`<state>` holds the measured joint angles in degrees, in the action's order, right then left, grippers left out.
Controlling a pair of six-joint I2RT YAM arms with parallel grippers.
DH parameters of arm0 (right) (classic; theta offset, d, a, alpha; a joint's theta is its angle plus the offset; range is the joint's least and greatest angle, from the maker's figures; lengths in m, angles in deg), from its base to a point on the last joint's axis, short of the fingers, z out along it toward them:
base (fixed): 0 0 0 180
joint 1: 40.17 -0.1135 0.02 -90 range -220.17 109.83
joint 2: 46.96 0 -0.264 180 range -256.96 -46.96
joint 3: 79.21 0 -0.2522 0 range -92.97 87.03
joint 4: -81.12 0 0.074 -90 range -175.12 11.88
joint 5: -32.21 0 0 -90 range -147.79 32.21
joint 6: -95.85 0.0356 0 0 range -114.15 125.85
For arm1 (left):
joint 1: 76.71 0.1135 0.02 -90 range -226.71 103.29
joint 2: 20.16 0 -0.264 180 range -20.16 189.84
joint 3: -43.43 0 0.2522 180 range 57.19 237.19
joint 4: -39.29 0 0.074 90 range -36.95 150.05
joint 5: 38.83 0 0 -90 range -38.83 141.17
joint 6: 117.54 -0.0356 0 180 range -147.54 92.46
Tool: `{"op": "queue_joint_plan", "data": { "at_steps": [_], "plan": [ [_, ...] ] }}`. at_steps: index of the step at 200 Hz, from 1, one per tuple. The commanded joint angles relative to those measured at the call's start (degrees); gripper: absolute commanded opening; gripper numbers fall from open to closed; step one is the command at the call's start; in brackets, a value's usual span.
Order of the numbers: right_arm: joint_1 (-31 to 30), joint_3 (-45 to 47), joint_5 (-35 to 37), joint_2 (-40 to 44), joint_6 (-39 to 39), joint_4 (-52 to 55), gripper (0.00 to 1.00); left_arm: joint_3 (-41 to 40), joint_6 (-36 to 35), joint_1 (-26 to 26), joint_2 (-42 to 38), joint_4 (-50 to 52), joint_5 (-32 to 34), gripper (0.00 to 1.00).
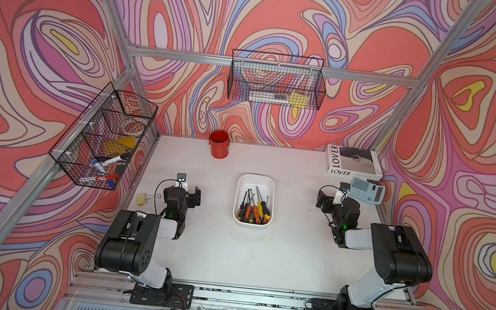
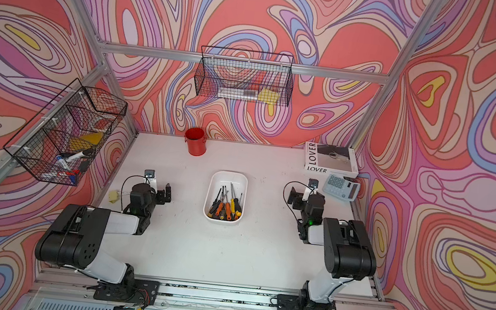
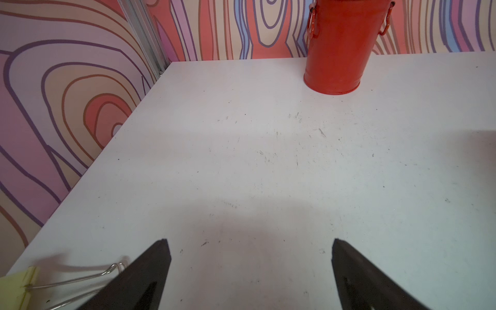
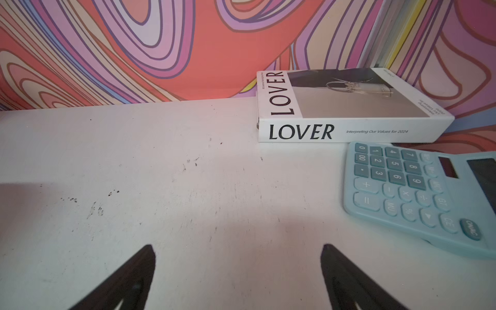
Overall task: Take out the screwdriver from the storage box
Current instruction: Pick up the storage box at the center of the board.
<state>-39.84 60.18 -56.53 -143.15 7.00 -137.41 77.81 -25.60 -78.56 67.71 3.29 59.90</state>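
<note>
Though both arms rise from the near edge of the table (image 1: 229, 255), neither is anywhere over the work. The left gripper (image 3: 249, 241) hangs low near the left edge, jaws spread wide with only bare tabletop between them and a yellow binder clip (image 1: 143, 198) just beside it. The right gripper (image 4: 237, 245) mirrors it near the right edge, jaws equally wide and empty. Both point toward the far edge, so neither wrist view catches the target.

Between the 2, in the middle of the table, lies the storage box (image 1: 237, 199), its long side running from near edge to far edge. A handful of screwdrivers (image 1: 254, 210) lie in it along that same line, orange and yellow handles bunched at the near end, shafts fanning toward the far end. So the box sits off to the right of the left jaws and off to the left of the right jaws, well apart from each. The left looks a shade nearer to me, though it is close. I'd judge either arm must swing inward and tip down, and jaws opening left-to-right would straddle a handle crosswise.

Further back, a red cup (image 1: 218, 144) stands by the far edge, with a blue calculator (image 1: 366, 190) and the LOVER book (image 1: 354, 163) in the far right corner.
</note>
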Motion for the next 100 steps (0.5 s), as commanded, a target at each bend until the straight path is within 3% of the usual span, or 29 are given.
{"op": "queue_joint_plan", "data": {
  "at_steps": [1,100],
  "plan": [
    [0.0,-0.6,0.2,-0.8,0.3,-0.6,0.98,0.7,-0.1,-0.1,0.4,-1.6,-0.1,0.99],
    [0.0,-0.7,0.2,-0.9,0.3,-0.4,0.98,1.0,-0.2,-0.1,0.5,-1.1,-0.3,0.99]
  ]
}}
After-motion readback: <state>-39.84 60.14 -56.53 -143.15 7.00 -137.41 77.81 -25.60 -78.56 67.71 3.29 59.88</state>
